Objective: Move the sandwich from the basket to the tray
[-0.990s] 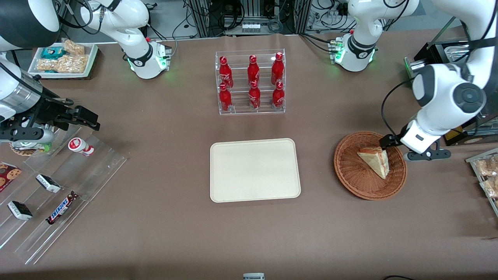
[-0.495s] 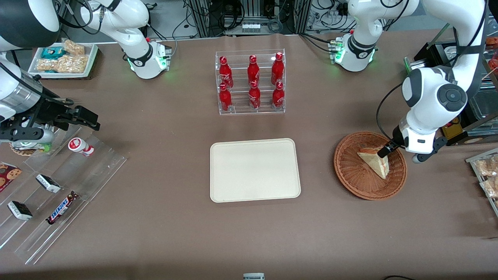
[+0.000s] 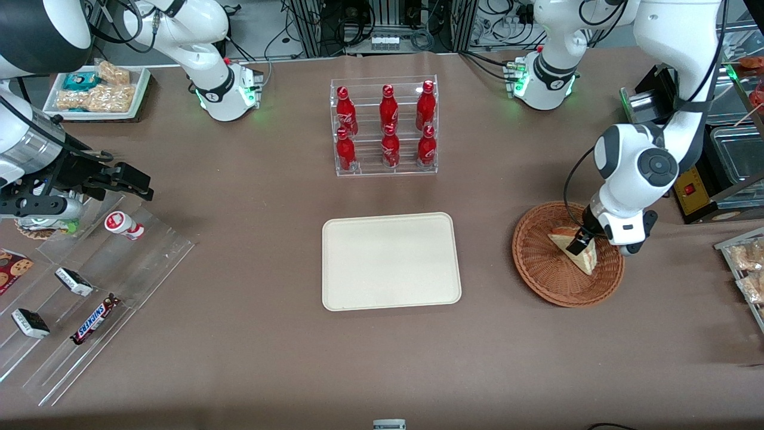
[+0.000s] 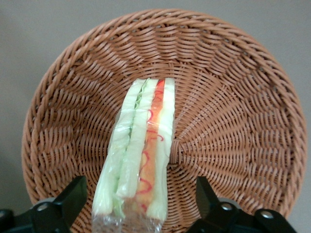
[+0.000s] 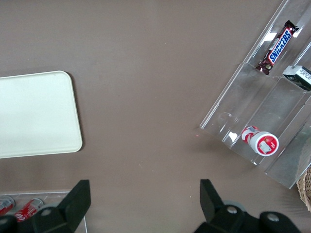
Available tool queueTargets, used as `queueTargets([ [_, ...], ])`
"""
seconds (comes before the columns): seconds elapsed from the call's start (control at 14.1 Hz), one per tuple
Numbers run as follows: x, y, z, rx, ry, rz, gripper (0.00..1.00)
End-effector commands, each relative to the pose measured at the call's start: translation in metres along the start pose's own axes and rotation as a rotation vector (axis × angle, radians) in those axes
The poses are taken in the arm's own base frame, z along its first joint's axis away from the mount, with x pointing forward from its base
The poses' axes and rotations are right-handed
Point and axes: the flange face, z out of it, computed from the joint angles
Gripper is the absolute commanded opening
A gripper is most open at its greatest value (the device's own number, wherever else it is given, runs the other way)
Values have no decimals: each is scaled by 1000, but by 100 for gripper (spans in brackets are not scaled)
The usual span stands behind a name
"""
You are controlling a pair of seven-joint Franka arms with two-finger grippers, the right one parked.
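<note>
The sandwich (image 3: 589, 257) (image 4: 143, 155), a clear-wrapped wedge showing green and red filling stripes, lies in the round wicker basket (image 3: 540, 275) (image 4: 233, 97) toward the working arm's end of the table. My left gripper (image 3: 579, 243) (image 4: 139, 204) hangs low over the sandwich's wide end. It is open, one dark finger (image 4: 73, 193) on each side of the wedge with a gap to the wrap. The cream tray (image 3: 391, 261) lies bare at the table's middle, beside the basket.
A clear rack of red bottles (image 3: 385, 128) stands farther from the front camera than the tray. Stepped acrylic racks with snack bars (image 3: 89, 280) sit at the parked arm's end. Snack bags (image 3: 746, 263) and a black box (image 3: 695, 200) lie apart from the basket.
My left arm has swung in over the basket. The gripper has come down lower over the sandwich. The sandwich has not moved.
</note>
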Motion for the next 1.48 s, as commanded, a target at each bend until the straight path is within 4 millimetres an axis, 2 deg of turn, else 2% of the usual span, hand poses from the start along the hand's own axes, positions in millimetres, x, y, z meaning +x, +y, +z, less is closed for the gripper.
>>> queueTargets([
  [0.0, 1, 2, -4, -7, 17, -15, 15],
  [0.07, 3, 6, -10, -17, 24, -14, 5],
  [0.21, 6, 10, -29, -11, 23, -9, 0],
  [0.35, 14, 27, -60, 14, 8, 5, 0],
  [0.49, 3, 67, -102, 41, -19, 58, 1],
  [0.64, -27, 112, -124, 21, -15, 137, 2],
  [0.71, -44, 126, -129, 5, -14, 170, 2],
  [0.85, -98, 164, -126, -15, -15, 295, 2],
  [0.92, -128, 189, -126, -30, -11, 376, 2],
  [1.06, -178, 229, -108, -37, -15, 468, 2],
  [1.13, -211, 252, -99, -48, -16, 521, 1],
  [1.27, -262, 281, -86, -64, -16, 582, 0],
  [1.41, -311, 300, -72, -68, 12, 645, 0],
])
